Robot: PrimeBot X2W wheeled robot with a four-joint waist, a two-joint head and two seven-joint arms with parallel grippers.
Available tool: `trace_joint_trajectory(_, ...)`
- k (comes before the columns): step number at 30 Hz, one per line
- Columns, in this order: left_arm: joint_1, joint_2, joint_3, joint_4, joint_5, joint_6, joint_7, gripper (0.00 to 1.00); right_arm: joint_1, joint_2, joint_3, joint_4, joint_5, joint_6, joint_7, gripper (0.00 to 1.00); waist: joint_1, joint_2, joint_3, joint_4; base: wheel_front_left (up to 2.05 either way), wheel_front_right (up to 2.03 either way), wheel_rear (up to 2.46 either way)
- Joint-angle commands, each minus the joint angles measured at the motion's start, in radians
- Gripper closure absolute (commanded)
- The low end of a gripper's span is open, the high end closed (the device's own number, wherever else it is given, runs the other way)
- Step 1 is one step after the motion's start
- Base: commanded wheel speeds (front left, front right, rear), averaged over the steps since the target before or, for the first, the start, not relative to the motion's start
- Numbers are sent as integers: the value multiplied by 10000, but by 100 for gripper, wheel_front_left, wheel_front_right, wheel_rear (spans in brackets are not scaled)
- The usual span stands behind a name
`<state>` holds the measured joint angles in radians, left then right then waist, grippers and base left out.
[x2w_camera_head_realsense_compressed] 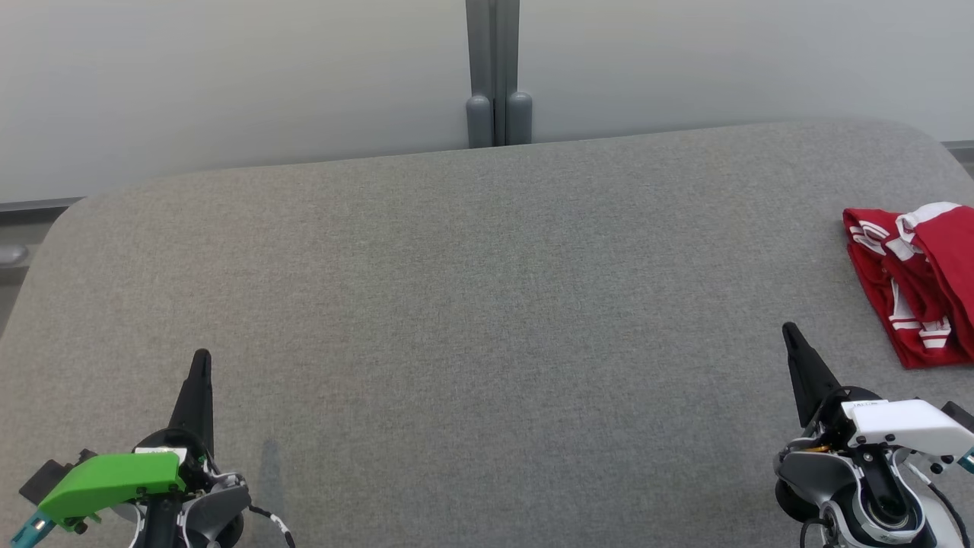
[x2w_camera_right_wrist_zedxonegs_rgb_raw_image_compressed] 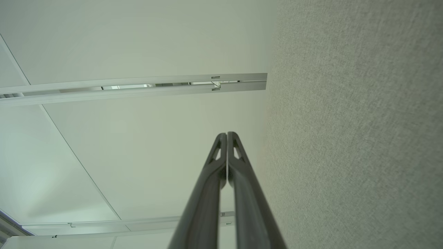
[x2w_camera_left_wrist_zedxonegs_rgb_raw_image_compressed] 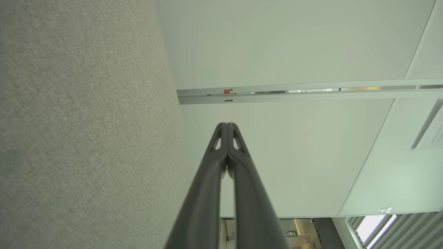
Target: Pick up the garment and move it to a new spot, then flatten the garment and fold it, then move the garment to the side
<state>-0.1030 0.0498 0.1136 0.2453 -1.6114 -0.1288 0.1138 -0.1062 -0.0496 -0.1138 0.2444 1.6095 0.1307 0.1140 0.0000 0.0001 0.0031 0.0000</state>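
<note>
Red garment (x2w_camera_head_realsense_compressed: 913, 281) made of soft cloth with white stripes lies in a lumpy, folded pile at the far right side of the desk. The edge of the head view cuts part of it off. It rests on the wide grey desk (x2w_camera_head_realsense_compressed: 456, 304), which has a rough woven cloth top and round corners. The garment lies apart from both grippers.

The left gripper (x2w_camera_head_realsense_compressed: 202, 359) is low on the left, over the near part of the desk. Its two long dark fingers are pressed together into one thin, pointy spike, and they hold nothing. A bright green plastic cover (x2w_camera_head_realsense_compressed: 114, 476) sits on its wrist. In the left wrist view, the left gripper (x2w_camera_left_wrist_zedxonegs_rgb_raw_image_compressed: 226, 125) shows two smooth black fingers touching at the tips, with small holes near the ends. The fuzzy grey desk (x2w_camera_left_wrist_zedxonegs_rgb_raw_image_compressed: 86, 121) runs along beside them.

The right gripper (x2w_camera_head_realsense_compressed: 791, 331) is low on the right, near the garment but not touching it. Its fingers are pressed together too and hold nothing. A shiny white plastic cover (x2w_camera_head_realsense_compressed: 905, 422) sits on its wrist. In the right wrist view, the right gripper (x2w_camera_right_wrist_zedxonegs_rgb_raw_image_compressed: 226, 135) has its tips touching, with the grey desk (x2w_camera_right_wrist_zedxonegs_rgb_raw_image_compressed: 363, 138) beside it.

Behind the desk stands a smooth pale wall (x2w_camera_head_realsense_compressed: 228, 76). A grey upright post (x2w_camera_head_realsense_compressed: 493, 68) with two round ends at the bottom splits it.
</note>
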Motion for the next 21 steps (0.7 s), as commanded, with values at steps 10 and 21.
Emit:
trace_joint_trajectory(10, -109, 6, 22, -18, -31, -36, 37, 100, -53, -8, -11, 12, 66, 0, 19, 100, 0, -1, 0, 0, 0, 0, 0)
trace_joint_trajectory(21, -109, 6, 22, -19, -31, -36, 37, 100, -52, -8, -11, 12, 67, 0, 19, 100, 0, -1, 0, 0, 0, 0, 0)
